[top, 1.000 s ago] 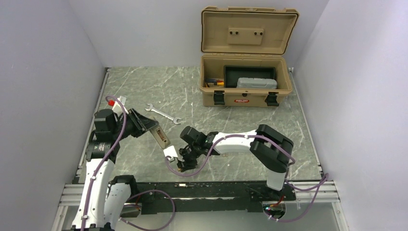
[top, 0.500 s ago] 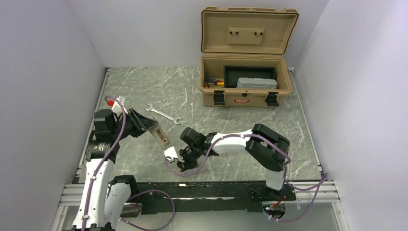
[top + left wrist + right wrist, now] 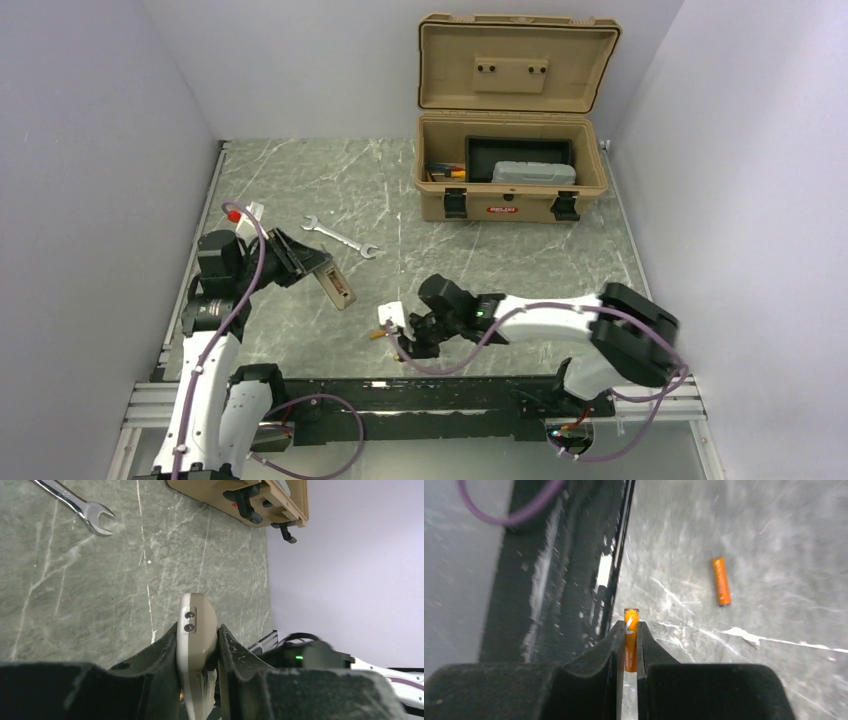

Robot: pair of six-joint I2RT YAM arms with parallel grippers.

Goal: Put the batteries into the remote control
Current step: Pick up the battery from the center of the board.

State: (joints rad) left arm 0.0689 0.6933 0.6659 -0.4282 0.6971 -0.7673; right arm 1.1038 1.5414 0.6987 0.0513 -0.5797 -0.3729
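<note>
My left gripper [image 3: 305, 265] is shut on the remote control [image 3: 337, 287], holding it tilted above the left of the table. In the left wrist view the remote's grey-tan rounded end [image 3: 196, 625] sticks out between the fingers. My right gripper [image 3: 402, 345] is low over the table's near edge. It is shut on one orange battery [image 3: 631, 640], which is held lengthwise with its tip past the fingertips. The second battery [image 3: 721, 581] lies loose on the marble ahead and to the right. In the top view it is a small orange mark [image 3: 377, 335].
A small white plastic fitting [image 3: 390, 315] is part of the right wrist. A silver wrench [image 3: 340, 238] lies behind the remote and also shows in the left wrist view [image 3: 75, 501]. An open tan toolbox [image 3: 512, 170] stands at the back. The black base rail [image 3: 569, 580] runs close along the near edge.
The right arm has swung right along the near edge with its gripper. The white fitting on its wrist is now further right. A loose orange battery now shows on the table. The left arm barely moved.
</note>
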